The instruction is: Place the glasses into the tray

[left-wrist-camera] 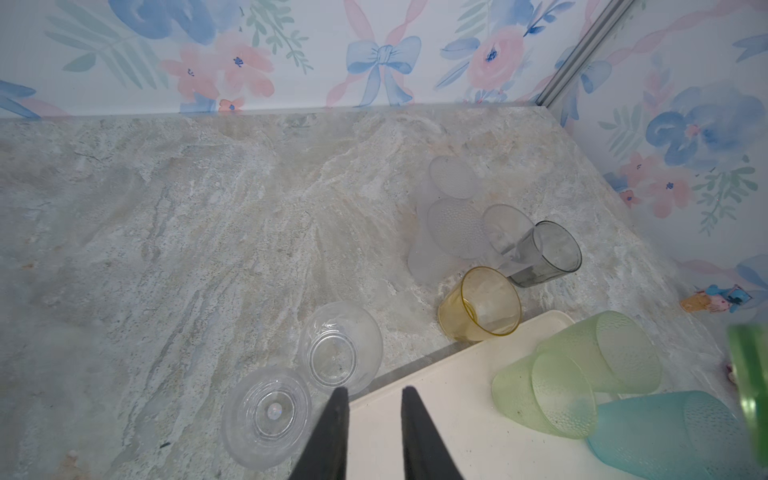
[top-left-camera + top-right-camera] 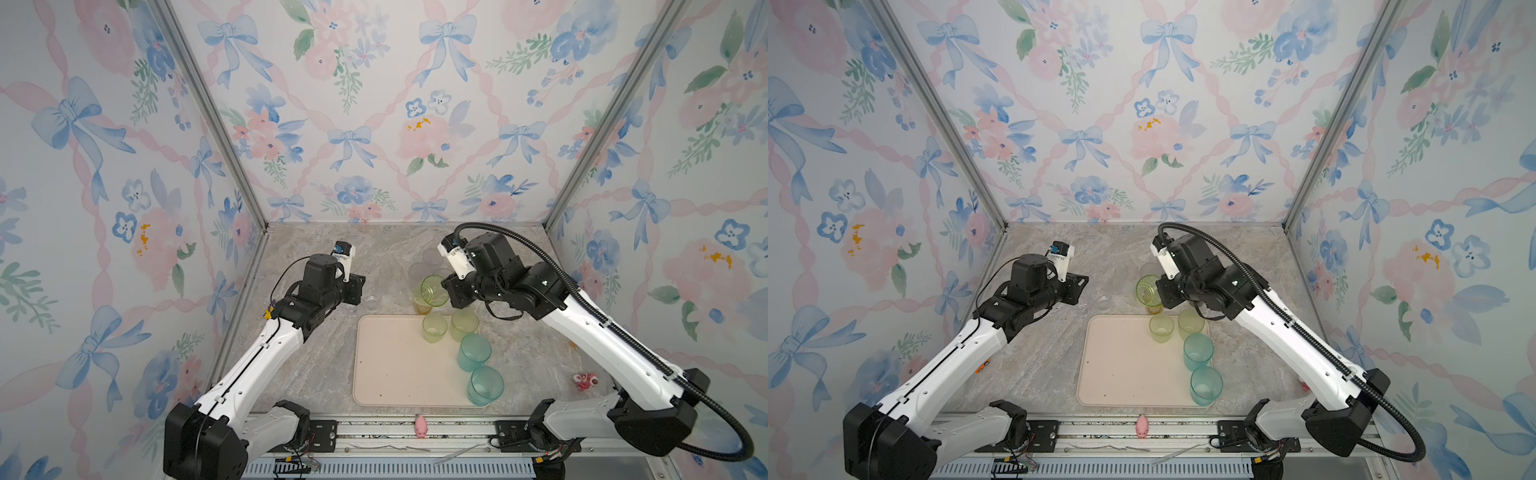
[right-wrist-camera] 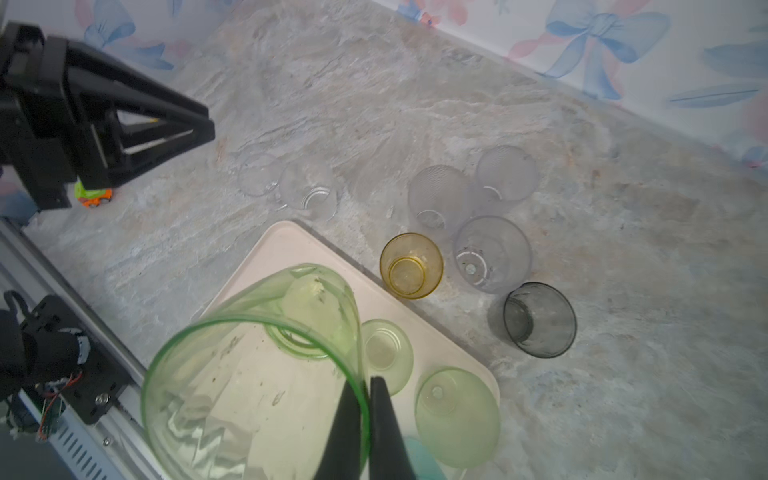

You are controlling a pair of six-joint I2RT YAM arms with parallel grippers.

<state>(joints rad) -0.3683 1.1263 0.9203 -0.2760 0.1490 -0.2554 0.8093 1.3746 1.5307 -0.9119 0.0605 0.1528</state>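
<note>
Green glass [image 3: 232, 374] pinched by right claw [image 3: 361, 380] near tray [image 3: 291, 245], amber glass [image 3: 411, 266] close; left claw [image 1: 375, 390] narrowly parted.

teal glasses [image 2: 474, 352] 2 | green [image 2: 434, 327] 3 | amber [image 3: 411, 266] 1 | grey [image 3: 539, 319] 1 | clear/frosted [image 3: 492, 253] 5 — tray [image 2: 395, 365] 1

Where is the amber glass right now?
In the right wrist view, the amber glass stands upright on the table just outside the tray's far edge, beside a clear glass.
</note>
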